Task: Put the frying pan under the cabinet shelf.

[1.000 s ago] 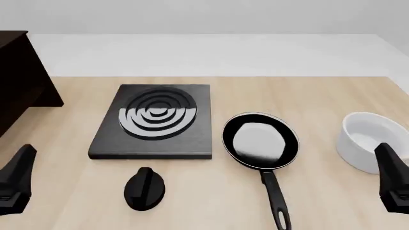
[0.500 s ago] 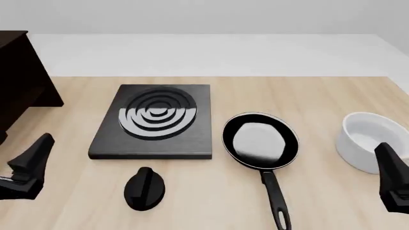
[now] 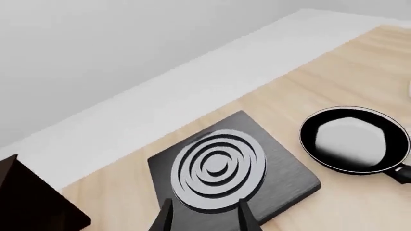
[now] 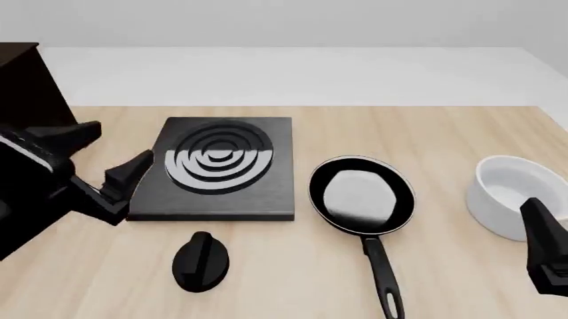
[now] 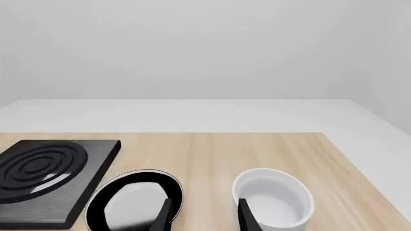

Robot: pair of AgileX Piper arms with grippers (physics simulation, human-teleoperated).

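The frying pan [image 4: 362,196] lies on the table right of centre, its long handle [image 4: 384,276] pointing to the near edge. It also shows in the left wrist view [image 3: 354,139] and the right wrist view [image 5: 134,202]. The dark cabinet shelf [image 4: 26,100] stands at the far left and shows in the left wrist view [image 3: 26,204]. My left gripper [image 4: 111,156] is open and empty, by the hotplate's left edge, far from the pan; its fingers [image 3: 244,217] frame the hotplate. My right gripper [image 4: 546,246] is open and empty at the near right, its fingers [image 5: 165,216] apart.
A square black hotplate [image 4: 213,166] with concentric rings lies between the cabinet and the pan. A small black oval knob [image 4: 201,260] lies in front of it. A white bowl [image 4: 515,196] stands at the right, close to my right gripper.
My left arm has risen and swung forward and right, from the near left edge to the hotplate's left side. The right arm, pan and other things have not moved.
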